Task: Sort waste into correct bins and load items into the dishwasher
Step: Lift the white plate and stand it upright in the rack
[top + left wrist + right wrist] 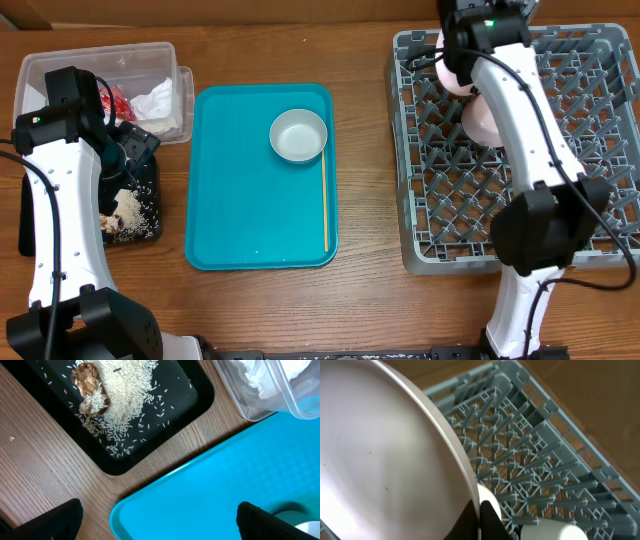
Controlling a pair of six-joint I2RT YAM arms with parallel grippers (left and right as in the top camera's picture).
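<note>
While the right fingers are clamping the rim of the plate over the rack, the left fingers are hanging open beside the black tray.

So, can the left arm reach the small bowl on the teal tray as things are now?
Probably yes: the left tool is open and empty beside the teal tray, and the bowl sits uncovered, with nothing between them.
</note>
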